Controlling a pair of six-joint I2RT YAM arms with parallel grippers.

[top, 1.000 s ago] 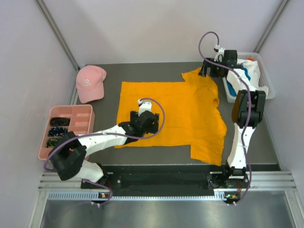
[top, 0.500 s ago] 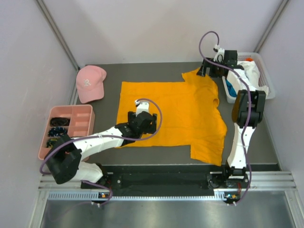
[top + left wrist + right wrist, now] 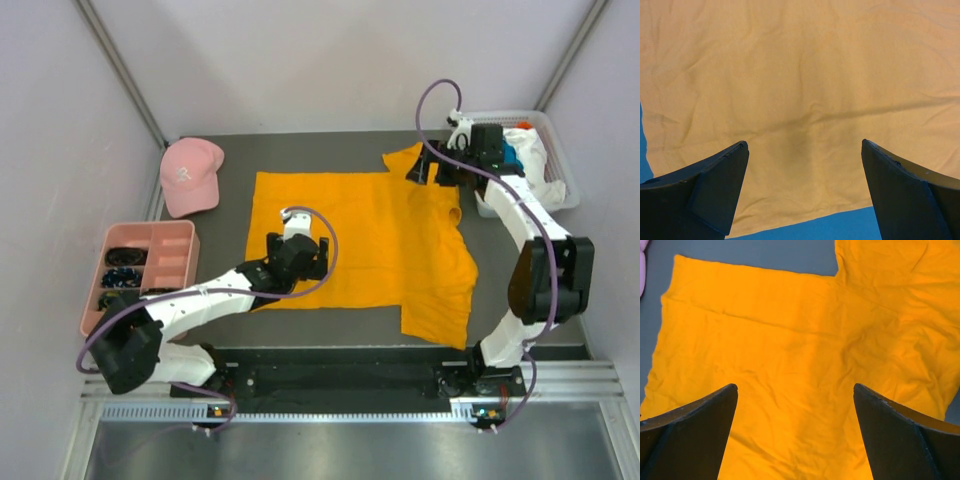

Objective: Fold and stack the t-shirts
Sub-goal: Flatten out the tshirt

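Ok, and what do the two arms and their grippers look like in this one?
The left arm and right arm both have white links with bulky black joint housings. A thin purple cable loops along each one. The left gripper and right gripper each end in two dark, wedge-shaped fingers. No markings are legible.

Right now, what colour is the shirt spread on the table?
Bright orange-yellow t-shirt; clearest in the top view.
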